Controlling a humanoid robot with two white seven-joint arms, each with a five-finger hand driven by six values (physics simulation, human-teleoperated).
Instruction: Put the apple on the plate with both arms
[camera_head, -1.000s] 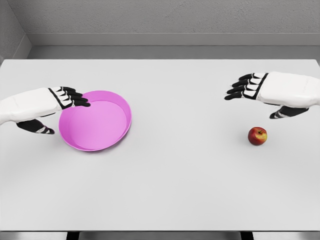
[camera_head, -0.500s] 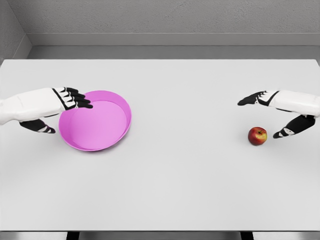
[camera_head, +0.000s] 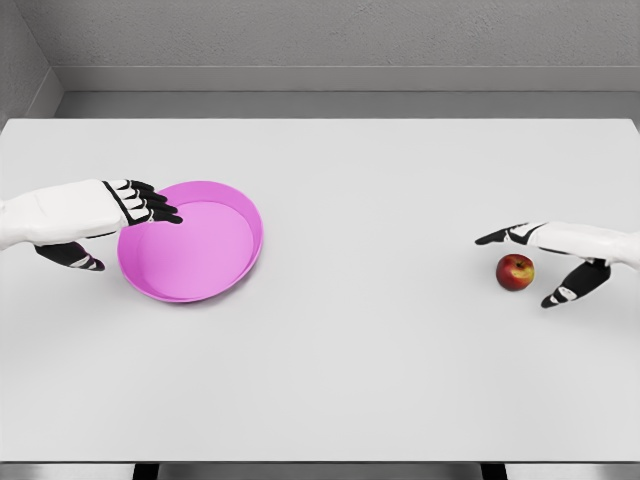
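White table (camera_head: 330, 360) spanning the room, pink plate (camera_head: 243, 205) sitting at its left, left hand (camera_head: 95, 210) released with fingertips over the plate's far-left rim, right hand (camera_head: 560, 250) released and cupped around the red apple (camera_head: 515, 271) resting on the table's right side

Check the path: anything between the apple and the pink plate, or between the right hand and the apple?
Nothing visible. The white table is bare between the apple and the pink plate. The right hand is open around the apple, unobstructed. The left hand reaches over the plate's left rim.
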